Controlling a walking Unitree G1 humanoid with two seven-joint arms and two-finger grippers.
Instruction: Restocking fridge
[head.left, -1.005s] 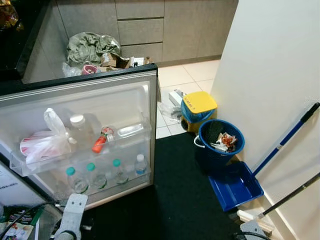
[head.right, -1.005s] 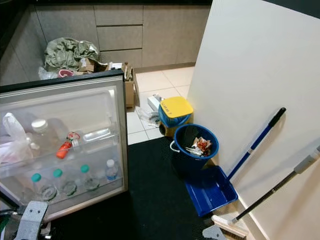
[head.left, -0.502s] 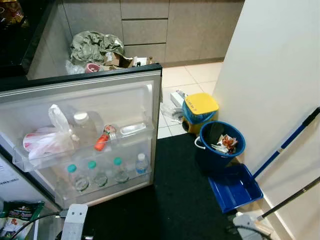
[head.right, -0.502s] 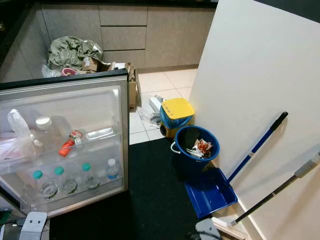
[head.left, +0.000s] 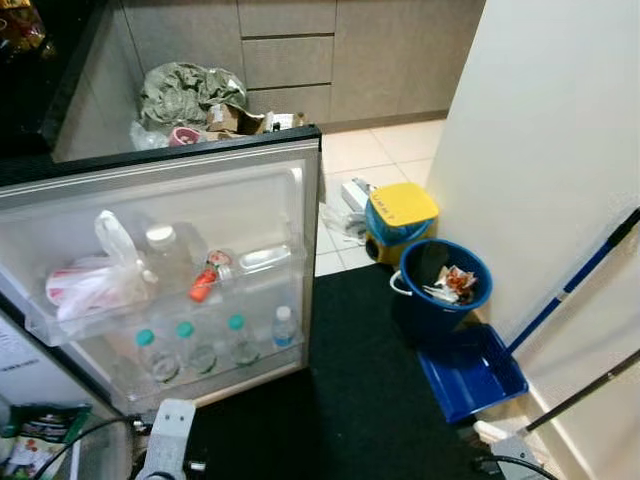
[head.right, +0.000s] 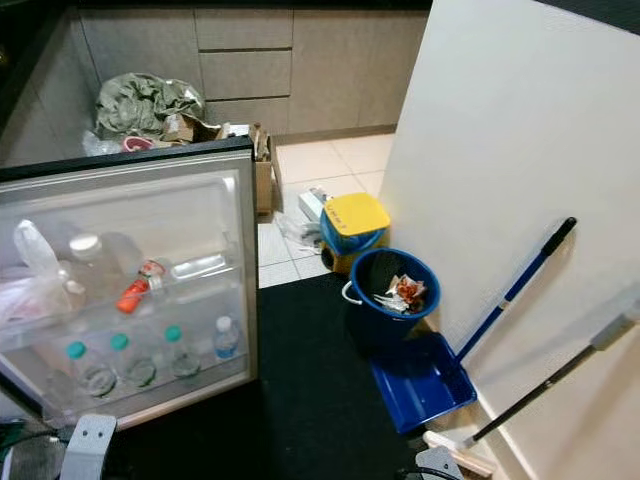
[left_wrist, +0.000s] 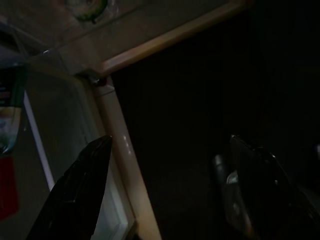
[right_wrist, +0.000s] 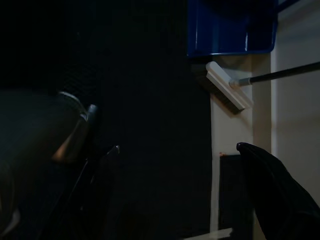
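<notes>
The fridge door (head.left: 250, 190) stands wide open in front of me. Its upper shelf holds a white plastic bag (head.left: 90, 285), a clear white-capped bottle (head.left: 165, 255) and a red-capped bottle (head.left: 205, 280) lying on its side. On the lower shelf stand several teal-capped water bottles (head.left: 190, 345) and a small blue-labelled bottle (head.left: 283, 328). My left gripper (left_wrist: 169, 142) hangs open low by the door's bottom corner, holding nothing. Over the black mat near the dustpan, my right gripper (right_wrist: 178, 147) is open and holds nothing.
A blue bucket (head.left: 443, 290) of rubbish, a yellow-lidded bin (head.left: 400, 210) and a blue dustpan (head.left: 472, 370) with long handles stand along the white wall on the right. A black mat (head.left: 360, 400) covers the floor ahead. Bags and boxes (head.left: 190, 95) are piled behind the door.
The view has shifted slightly. My silver left arm shows a little further right at the bottom edge. Nothing on the door shelves has moved.
</notes>
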